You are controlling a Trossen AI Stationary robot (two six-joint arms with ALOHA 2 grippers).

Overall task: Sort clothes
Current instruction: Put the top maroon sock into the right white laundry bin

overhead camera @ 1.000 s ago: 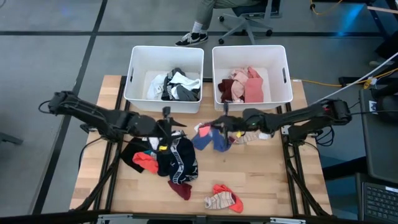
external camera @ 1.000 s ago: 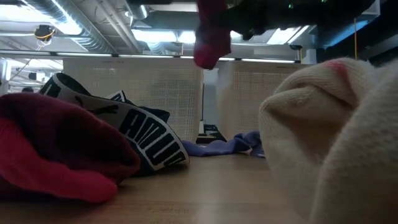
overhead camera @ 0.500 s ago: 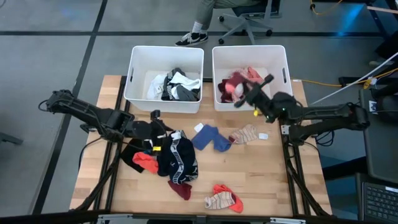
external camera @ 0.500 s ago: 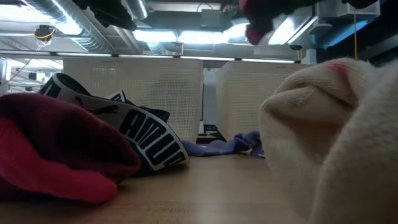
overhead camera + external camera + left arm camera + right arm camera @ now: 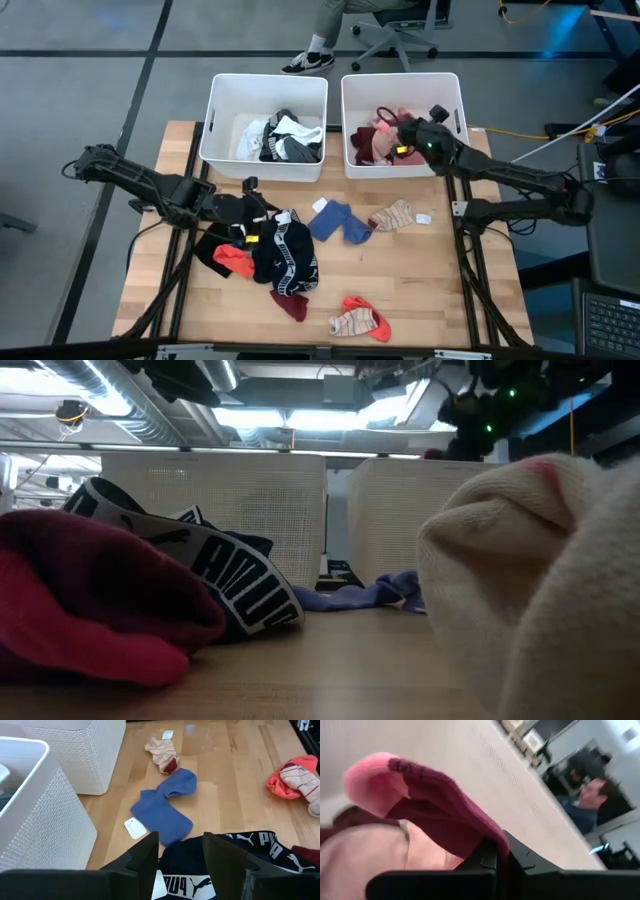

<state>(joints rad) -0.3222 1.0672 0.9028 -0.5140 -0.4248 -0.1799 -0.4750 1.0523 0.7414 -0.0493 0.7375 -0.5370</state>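
Observation:
My right gripper is over the right white bin, shut on a maroon sock with a pink toe. Pink and red clothes lie in that bin. My left gripper is open and empty well above a black garment with a white lettered band, at the table's left middle. A blue garment and a striped beige sock lie flat on the table. A red-orange piece and a maroon piece lie by the black garment. A red and striped sock pair lies near the front edge. My right gripper pinches the sock's maroon part between its two fingers, away from the pink toe. The sock sticks out past the fingertips, its toe end free, above the pink clothes in the right bin. Whether it touches them I cannot tell.
The left white bin holds black, white and grey clothes. A small white tag lies by the striped sock. A person's leg and an office chair show beyond the bins. Bare wood lies at the table's right front.
My right gripper has carried the maroon sock up from above the blue garment, toward the table's far right, to over the right bin. My left gripper has drawn back a little toward the table's left edge. The clothes on the table have not moved.

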